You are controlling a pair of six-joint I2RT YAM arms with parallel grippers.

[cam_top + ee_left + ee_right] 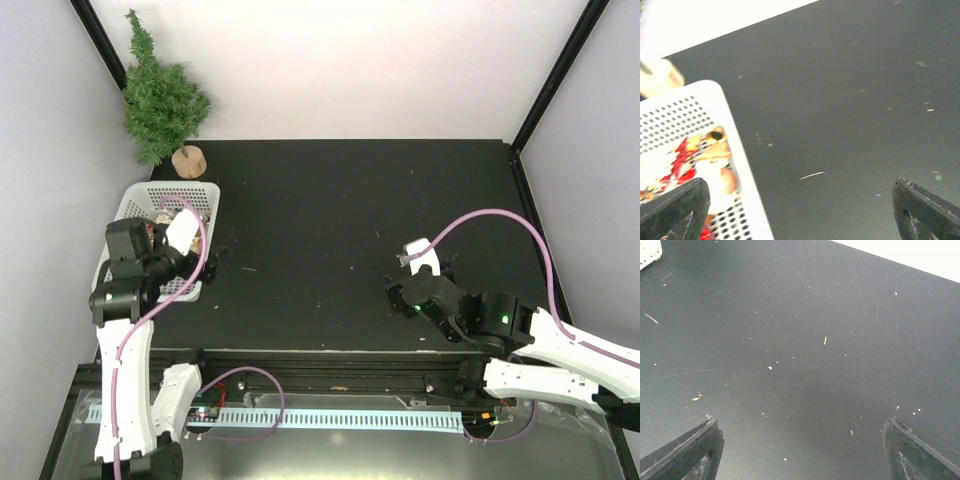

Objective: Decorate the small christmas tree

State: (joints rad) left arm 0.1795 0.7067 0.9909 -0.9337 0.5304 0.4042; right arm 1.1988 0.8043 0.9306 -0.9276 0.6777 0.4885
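Over near-left basket | left gripper (799,200) spread, empty, above white basket (742,150) of ornaments (710,155) | right gripper (800,437) spread over counter (330,230) | small christmas tree (160,95) far-left corner | advice: descend inside rim, pinch 1 ornament, lift straight.

One tree (160,95), on one wooden disc (188,160), just beyond the basket (185,187). There is one basket, white, on one black table (330,230). The ornaments (715,155) inside the basket are red, gold and white, and too jumbled to count. There are two arms: the left arm (125,330) over the basket, the right arm (540,340) well to its right. There are two grippers: the left gripper (800,200) at the basket's edge, the right gripper (800,435) well away from it. Each has two fingers (920,450).
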